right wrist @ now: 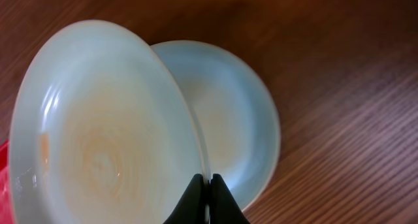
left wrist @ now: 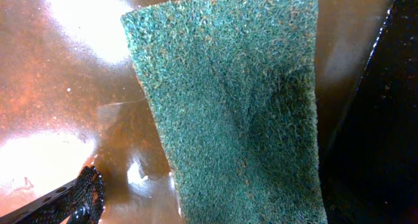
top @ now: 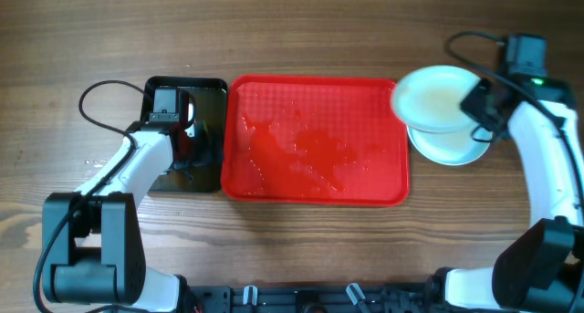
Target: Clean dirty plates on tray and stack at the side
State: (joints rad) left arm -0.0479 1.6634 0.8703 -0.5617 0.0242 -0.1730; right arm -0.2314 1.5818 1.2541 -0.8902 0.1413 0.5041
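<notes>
The red tray point(top: 315, 140) lies at the centre, wet, with no plates on it. My right gripper point(top: 476, 112) is shut on the rim of a pale plate point(top: 436, 99) and holds it tilted over another plate point(top: 453, 149) that lies on the table right of the tray. The right wrist view shows the jaws point(right wrist: 209, 185) pinching the rim of the held plate point(right wrist: 98, 139), which has faint orange smears, with the lower plate point(right wrist: 228, 119) behind. My left gripper point(top: 181, 135) is open over the green sponge point(left wrist: 235, 113). One of its fingers point(left wrist: 81, 194) is apart from the sponge.
The black tray point(top: 208, 94) stands left of the red tray and holds brown liquid point(left wrist: 59, 119) around the sponge. Cables loop from my arms at the far left point(top: 91, 99) and far right point(top: 465, 41).
</notes>
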